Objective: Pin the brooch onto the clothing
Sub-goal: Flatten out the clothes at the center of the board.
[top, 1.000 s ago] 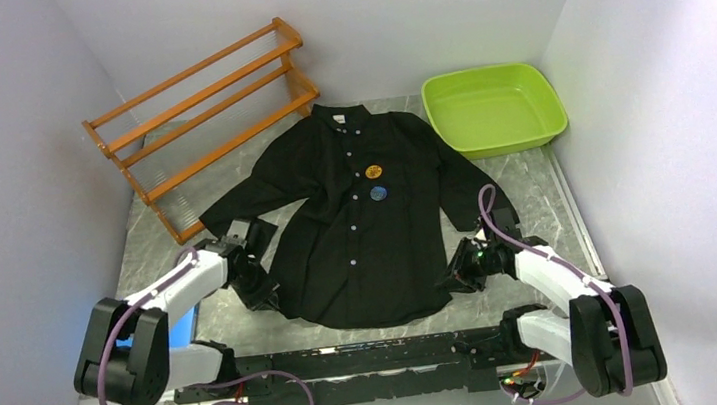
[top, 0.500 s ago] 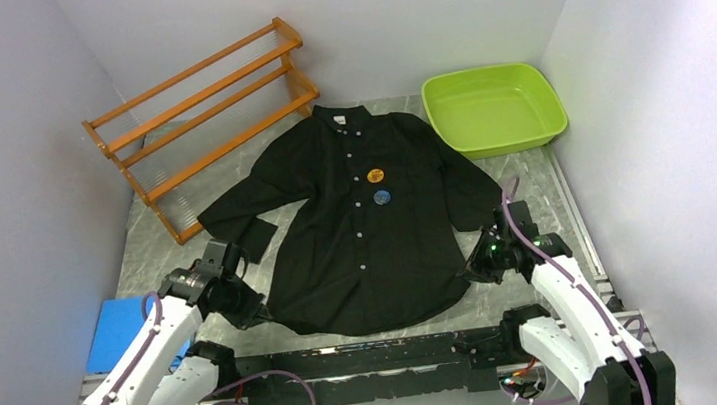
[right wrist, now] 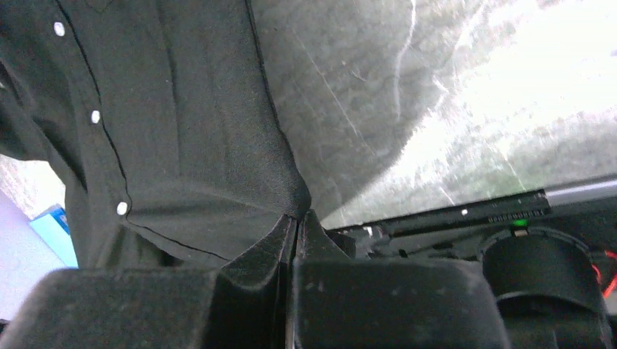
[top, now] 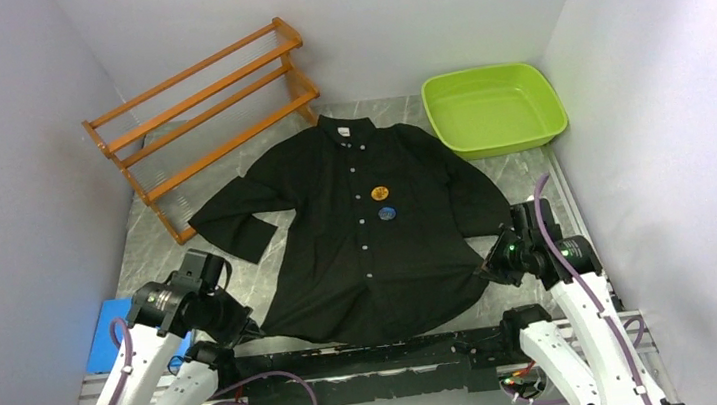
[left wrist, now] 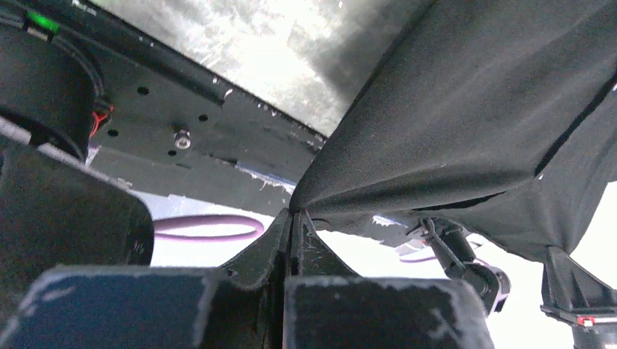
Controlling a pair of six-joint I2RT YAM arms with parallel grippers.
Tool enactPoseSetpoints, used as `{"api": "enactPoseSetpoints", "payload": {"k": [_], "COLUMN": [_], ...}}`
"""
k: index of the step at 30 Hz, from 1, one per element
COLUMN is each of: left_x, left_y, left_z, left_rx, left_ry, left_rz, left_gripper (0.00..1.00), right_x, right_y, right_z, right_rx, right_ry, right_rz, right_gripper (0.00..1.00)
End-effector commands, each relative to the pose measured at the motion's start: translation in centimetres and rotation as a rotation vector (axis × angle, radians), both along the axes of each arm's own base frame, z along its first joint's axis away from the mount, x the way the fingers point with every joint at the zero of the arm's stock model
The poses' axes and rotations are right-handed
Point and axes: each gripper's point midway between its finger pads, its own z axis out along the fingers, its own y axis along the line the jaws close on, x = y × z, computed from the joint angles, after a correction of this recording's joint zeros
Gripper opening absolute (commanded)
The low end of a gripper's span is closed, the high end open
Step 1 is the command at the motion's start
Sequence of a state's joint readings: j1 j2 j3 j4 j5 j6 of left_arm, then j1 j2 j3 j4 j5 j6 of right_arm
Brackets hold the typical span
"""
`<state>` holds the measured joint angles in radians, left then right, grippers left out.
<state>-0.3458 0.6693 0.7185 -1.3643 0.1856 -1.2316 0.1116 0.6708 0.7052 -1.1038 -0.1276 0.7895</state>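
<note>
**benchbot:** Grey marbled tabletop (top: 149, 255), white walls. The left gripper (left wrist: 291, 218) and right gripper (right wrist: 295, 218) are each pinched tight on a bottom hem corner of the black collared button-up shirt (top: 338, 235).

**pinfan:** Shirt's front-up mid-table. The white neck label (top: 347, 132), orange round badge (top: 380, 192) and blue round badge (top: 387, 213) are too small to read.

White-shelled arms (top: 136, 363) with black joints; purple cables (left wrist: 204, 219) loop along them; small green light (top: 511, 246), perhaps an LED.

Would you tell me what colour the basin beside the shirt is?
The basin is lime green, clearest in the top external view.
</note>
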Motion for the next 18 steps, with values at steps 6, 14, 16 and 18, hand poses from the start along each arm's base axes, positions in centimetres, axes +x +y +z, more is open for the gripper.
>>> {"api": "enactPoseSetpoints", "payload": {"k": [6,14,16,18], "left_x": [-4.0,-3.3,-1.6,0.4], "left_y": [0.3,0.7,0.1,-0.6], "left_z": [3.3,5.6,6.0,5.8], "left_rx": [-0.037,-0.022,-0.034,-0.04], "left_ry": [0.064,-0.061,-0.129,-0.179], "left_rz": [-0.052,-0.157,-0.188,-0.226], "left_gripper": [0.03,0.94,0.94,0.94], "right_x": [-4.2,-0.5,1.6,3.8], "right_y": [-1.2,-1.1,-0.8,-0.5], "right_z": [1.0,3.3,3.6,3.0], "right_rx": [-0.068,-0.094,-0.083,-0.074], "right_ry": [0.096,-0.057,-0.111,-0.145], "right_rz": [0.056,0.11,0.096,0.084], "right_gripper": [0.0,0.96,0.99,1.0]}}
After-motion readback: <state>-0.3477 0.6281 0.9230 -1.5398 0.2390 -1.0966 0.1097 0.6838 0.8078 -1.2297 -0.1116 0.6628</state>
